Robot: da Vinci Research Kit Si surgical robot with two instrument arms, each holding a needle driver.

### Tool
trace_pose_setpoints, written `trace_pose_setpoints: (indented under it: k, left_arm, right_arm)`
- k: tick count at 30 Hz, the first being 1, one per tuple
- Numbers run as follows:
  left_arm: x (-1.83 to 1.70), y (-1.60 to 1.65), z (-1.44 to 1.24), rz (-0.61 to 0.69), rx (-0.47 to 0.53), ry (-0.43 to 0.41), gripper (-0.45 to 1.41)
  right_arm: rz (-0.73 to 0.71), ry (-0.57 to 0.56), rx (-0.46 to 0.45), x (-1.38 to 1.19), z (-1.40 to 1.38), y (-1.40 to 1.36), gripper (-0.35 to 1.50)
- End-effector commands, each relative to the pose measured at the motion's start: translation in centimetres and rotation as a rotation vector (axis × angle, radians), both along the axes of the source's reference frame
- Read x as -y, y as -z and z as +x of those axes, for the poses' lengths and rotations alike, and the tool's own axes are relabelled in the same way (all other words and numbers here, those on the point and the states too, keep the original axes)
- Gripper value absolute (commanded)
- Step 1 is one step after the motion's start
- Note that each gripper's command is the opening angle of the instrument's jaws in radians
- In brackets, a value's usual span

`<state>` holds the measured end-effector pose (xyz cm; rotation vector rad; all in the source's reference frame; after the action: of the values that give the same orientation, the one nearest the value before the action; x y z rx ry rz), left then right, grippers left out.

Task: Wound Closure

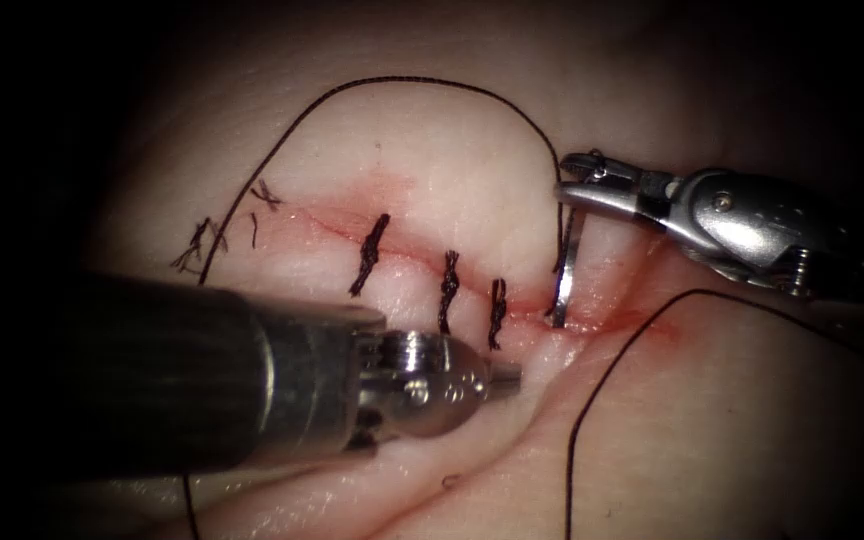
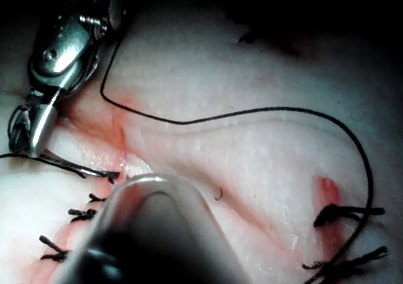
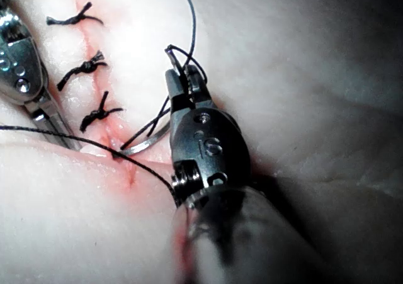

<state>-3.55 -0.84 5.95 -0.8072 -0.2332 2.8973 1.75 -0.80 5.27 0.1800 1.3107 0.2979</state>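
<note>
Three knotted stitches (image 1: pixel 447 290) cross the cut (image 1: pixel 412 255); beside them the right tool (image 1: pixel 584 185) pinches the curved needle (image 1: pixel 564 275) near its swaged end, tip buried in tissue (image 1: pixel 432 160). Left tool (image 1: pixel 502 377) pressed together, holding nothing, just below.

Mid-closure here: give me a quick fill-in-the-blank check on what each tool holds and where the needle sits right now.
1. The right end effector grips the ____ near its thread end.
2. The needle has its tip in the tissue at the ____.
3. To the left of the needle, ____ finished stitches cross the cut.
4. The left end effector holds ____.

Missing words: needle; cut; three; nothing
</note>
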Motion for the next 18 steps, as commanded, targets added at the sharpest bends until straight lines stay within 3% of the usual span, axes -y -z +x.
trace_pose_setpoints:
  k: [1,12,18]
  left_arm:
    - [-0.01,-0.04,-0.06,-0.001,0.001,0.001,-0.06]
    - [0.03,0.1,-0.07,0.012,0.001,0.005,-0.05]
    - [0.04,0.29,-0.09,0.02,0.013,0.022,-0.03]
  right_arm:
    - [0.019,0.001,0.004,0.0,0.09,-0.07,-0.35]
    - [0.143,-0.017,0.048,0.11,0.1,-0.17,-0.35]
    - [0.209,-0.051,0.066,0.04,0.1,-0.16,-0.35]
